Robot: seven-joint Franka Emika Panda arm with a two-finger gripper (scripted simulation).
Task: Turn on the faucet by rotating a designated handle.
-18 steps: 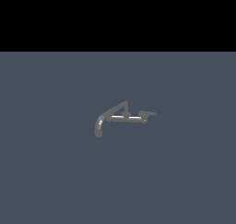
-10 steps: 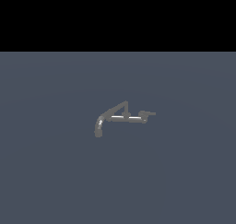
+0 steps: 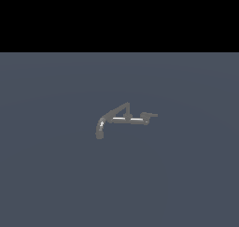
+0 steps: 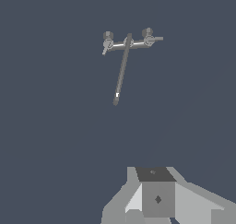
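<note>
Subject: the faucet (image 3: 122,120), a small dull-grey fitting standing alone on the flat grey floor (image 3: 56,184), near the middle of the exterior view. Its thin pipe runs level, with the curved spout dropping at the exterior view's left end. The designated handle (image 3: 150,115), a short flat lever on a small round hub, sits at the exterior view's right end. A longer slanted rod (image 3: 119,109) rises to a peak between handle and spout.

In the wrist view the faucet (image 4: 125,57) lies far ahead, well apart from the gripper (image 4: 156,197), with the handle (image 4: 151,38) at one end of the crossbar.

Risks, as judged: the slanted rod stands close to the handle, so a careless approach could strike or turn the wrong lever. The handle is short and flat; a push landing near the hub would slip or turn it little.

Tool: the gripper's grey fingers show at the frame edge. The fingertips are together, so the gripper is closed or nearly so. It holds nothing visible and touches nothing.
</note>
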